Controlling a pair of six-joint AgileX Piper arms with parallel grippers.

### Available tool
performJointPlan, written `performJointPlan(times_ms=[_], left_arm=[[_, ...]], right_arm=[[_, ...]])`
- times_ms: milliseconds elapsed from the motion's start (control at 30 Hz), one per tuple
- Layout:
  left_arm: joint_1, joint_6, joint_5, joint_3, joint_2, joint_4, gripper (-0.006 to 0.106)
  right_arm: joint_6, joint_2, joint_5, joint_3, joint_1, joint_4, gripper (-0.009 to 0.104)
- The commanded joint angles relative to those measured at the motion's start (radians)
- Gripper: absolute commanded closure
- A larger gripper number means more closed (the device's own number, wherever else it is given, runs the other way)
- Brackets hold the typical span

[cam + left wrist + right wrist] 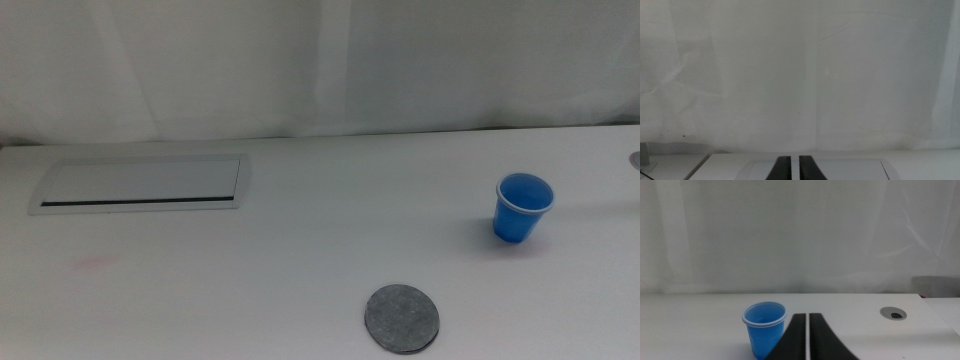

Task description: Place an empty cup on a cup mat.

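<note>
The blue cup [522, 206] stands upright and empty on the white table at the right. The round grey cup mat [402, 318] lies flat near the front edge, to the left of the cup and nearer the camera, apart from it. Neither arm shows in the middle view. In the right wrist view my right gripper [807, 330] has its jaws together, with the cup [764, 328] just beside and beyond them, not held. In the left wrist view my left gripper [795, 168] has its jaws together and holds nothing.
A long rectangular grey panel [140, 184] is set into the table at the back left; it also shows past the left jaws [840, 169]. A round grey cable grommet [893, 312] sits at the far right [634, 159]. A white curtain hangs behind the table.
</note>
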Motion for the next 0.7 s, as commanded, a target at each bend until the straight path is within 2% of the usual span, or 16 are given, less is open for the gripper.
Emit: performJointPlan(times_ms=[0,100,200,233,567,667], left_arm=[[0.002,-0.005,0.0,0.038,-0.005,-0.003,0.103],[0.002,-0.005,0.0,0.038,-0.005,-0.003,0.103],[0.002,-0.005,0.0,0.038,-0.005,-0.003,0.103],[0.002,-0.005,0.0,0.038,-0.005,-0.003,0.103],[0.002,-0.005,0.0,0.038,-0.005,-0.003,0.103],[0.002,-0.005,0.0,0.038,-0.005,-0.003,0.103]], right_arm=[[-0.004,-0.036,0.0,0.04,0.005,-0.006,0.087],[-0.004,-0.033,-0.003,0.04,0.005,-0.006,0.057],[-0.004,-0.033,-0.049,0.04,0.005,-0.006,0.005],[-0.004,-0.033,-0.058,0.04,0.005,-0.004,-0.007],[-0.004,-0.033,-0.076,0.04,0.005,0.007,-0.008],[-0.002,-0.033,-0.078,0.04,0.005,0.075,-0.008]])
